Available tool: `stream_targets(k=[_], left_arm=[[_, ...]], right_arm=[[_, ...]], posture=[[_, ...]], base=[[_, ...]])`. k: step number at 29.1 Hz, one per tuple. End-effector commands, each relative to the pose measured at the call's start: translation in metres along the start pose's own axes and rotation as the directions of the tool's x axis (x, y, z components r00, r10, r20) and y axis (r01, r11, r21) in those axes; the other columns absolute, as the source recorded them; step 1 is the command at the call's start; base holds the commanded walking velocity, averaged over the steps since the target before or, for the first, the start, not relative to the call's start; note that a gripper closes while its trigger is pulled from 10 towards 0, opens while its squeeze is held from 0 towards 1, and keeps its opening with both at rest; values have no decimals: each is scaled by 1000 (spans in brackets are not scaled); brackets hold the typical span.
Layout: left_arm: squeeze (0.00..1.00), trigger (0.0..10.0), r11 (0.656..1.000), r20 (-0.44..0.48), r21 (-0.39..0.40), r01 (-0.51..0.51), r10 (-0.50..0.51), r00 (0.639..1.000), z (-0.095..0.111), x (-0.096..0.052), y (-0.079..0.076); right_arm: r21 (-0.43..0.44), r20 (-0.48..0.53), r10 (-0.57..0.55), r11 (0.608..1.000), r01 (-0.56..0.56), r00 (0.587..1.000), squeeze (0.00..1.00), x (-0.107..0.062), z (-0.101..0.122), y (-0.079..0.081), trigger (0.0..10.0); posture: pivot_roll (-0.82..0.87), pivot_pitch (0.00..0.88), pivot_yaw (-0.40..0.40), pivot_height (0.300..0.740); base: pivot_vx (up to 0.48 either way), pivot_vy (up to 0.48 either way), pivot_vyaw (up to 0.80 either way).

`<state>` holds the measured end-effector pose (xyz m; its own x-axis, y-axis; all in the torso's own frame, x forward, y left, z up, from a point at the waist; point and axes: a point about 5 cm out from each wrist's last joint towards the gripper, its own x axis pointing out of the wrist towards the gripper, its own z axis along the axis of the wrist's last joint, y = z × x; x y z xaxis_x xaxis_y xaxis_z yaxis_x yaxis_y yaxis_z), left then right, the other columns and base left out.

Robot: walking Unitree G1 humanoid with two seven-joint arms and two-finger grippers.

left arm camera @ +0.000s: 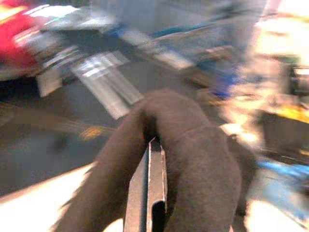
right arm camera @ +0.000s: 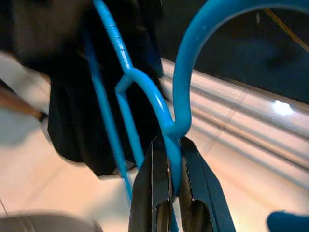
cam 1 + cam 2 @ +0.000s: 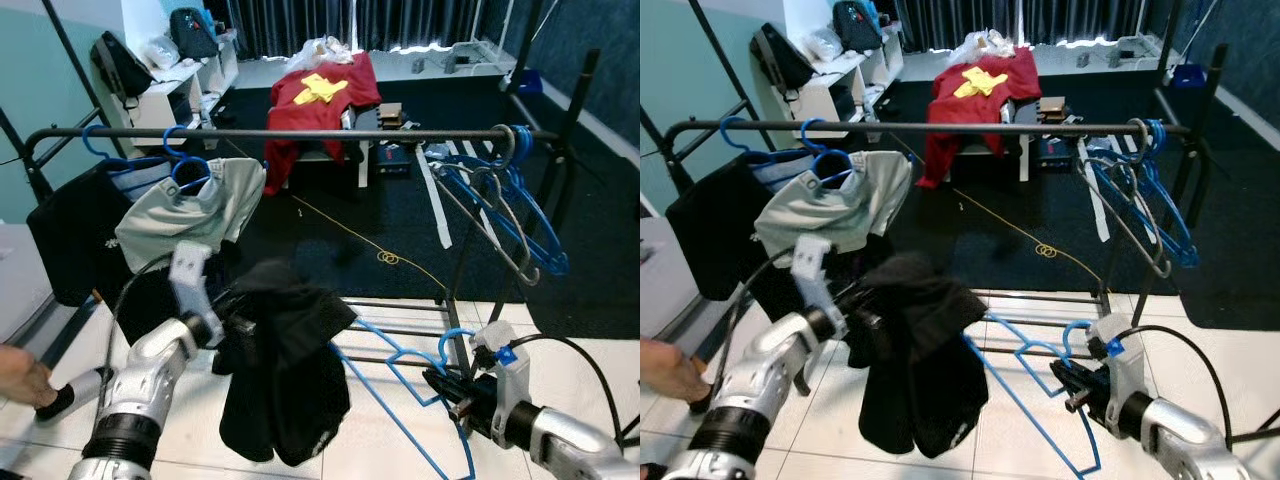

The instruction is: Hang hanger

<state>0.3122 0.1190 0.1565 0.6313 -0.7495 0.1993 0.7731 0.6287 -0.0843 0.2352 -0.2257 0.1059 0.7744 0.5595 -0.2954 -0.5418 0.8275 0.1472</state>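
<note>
- Head views: blue hanger [image 3: 400, 375] low over the floor, well below the rail [image 3: 300, 132]; light, thin, springy, likely to swing.
- Right wrist: right claw [image 2: 173, 166] clamped at the neck under the hook, a sound hold.
- Left wrist: left claw [image 1: 149, 193] closed inside soft black cloth [image 1: 193, 159].

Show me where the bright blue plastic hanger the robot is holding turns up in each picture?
Left eye view: the bright blue plastic hanger is low and right of centre, its neck in the right pincer.
Right eye view: low, right of centre.
Left wrist view: a blurred blue streak at one edge; I cannot tell if it is the hanger.
Right wrist view: hook and neck close up, clamped.
Shared landmark: the black cloth garment.
</note>
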Motion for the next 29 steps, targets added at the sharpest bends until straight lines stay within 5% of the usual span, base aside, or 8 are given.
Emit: stream_targets(k=[1, 4, 6, 11, 13, 19, 21, 29], left_arm=[[0, 4824, 980, 46, 14, 198, -199, 979, 11, 15, -28], [0, 6706, 943, 55, 32, 332, -333, 941, 15, 26, -52], [0, 10000, 905, 84, 53, 422, -425, 901, 19, 44, -77], [0, 10000, 900, 105, 76, 430, -436, 894, 24, 54, -84], [0, 10000, 964, 123, 139, 227, -244, 962, 36, 59, -55], [0, 10000, 980, 136, 196, -20, -7, 991, 48, 56, -17], [0, 10000, 932, 151, 257, -255, 222, 963, 62, 40, 23], [0, 10000, 805, 163, 329, -494, 467, 869, 72, 13, 65]], right_arm=[[-12, 103, 96, 995, -96, 990, 0, 5, 21, 11, 10000], [-10, 208, 195, 980, -197, 959, 0, 6, 41, 22, 10000], [-69, 215, 332, 943, -325, 919, 0, 11, 53, 39, 10000], [-119, 104, 360, 930, -347, 927, 0, 16, 45, 44, 10000], [-212, -214, 234, 937, -279, 948, 0, 9, 12, 27, 10000], [-249, -368, 137, 938, -240, 920, 0, -7, -5, 12, 10000], [-248, -396, 101, 945, -212, 913, 0, -26, -1, 3, 10000], [-258, -284, 30, 960, -107, 958, 0, -44, 23, -13, 10000]], posture=[[-93, 0, 66, 740], [-97, 0, 70, 740], [-103, 0, 75, 740], [-101, 0, 76, 740], [-102, 0, 80, 740], [-101, 0, 80, 740], [-106, 0, 83, 740], [-111, 0, 88, 740]], base=[[0, 0, 0], [0, 0, 0], [0, 0, 0], [0, 0, 0], [0, 0, 0], [0, 0, 0], [0, 0, 0], [0, 0, 0]])
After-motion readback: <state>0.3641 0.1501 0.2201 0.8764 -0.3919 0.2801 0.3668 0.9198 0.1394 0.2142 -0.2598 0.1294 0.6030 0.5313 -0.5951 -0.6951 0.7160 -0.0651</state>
